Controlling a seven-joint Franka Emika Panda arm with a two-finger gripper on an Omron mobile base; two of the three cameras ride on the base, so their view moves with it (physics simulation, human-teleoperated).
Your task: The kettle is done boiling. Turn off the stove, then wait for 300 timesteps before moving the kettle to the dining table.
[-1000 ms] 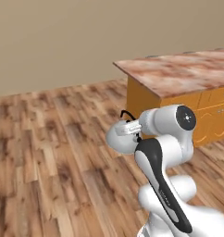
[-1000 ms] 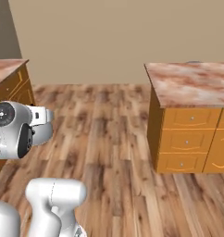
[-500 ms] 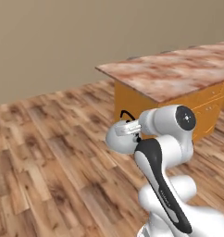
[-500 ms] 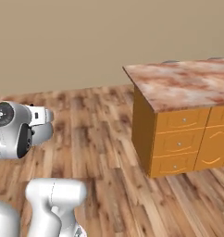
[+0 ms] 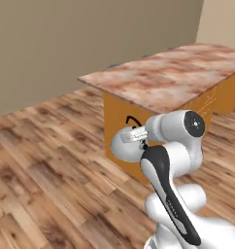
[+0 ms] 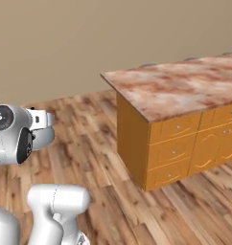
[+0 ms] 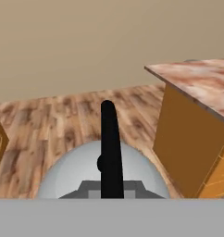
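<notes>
Directly beneath the end effector (image 7: pixel 111 192), the kettle (image 7: pixel 72 173) hangs by its handle, clamped tight.

Kettle (image 7: pixel 72 173): the lower body is cut off at the bottom of the hand view; in the left base view the arm hides its top and right side, leaving most of the dome and part of the black handle (image 5: pixel 133 119) exposed. Dining table (image 6: pixel 175 88): the far end is cut off by the right edge in both base views. Finger contact on the handle is not discernible.
</notes>
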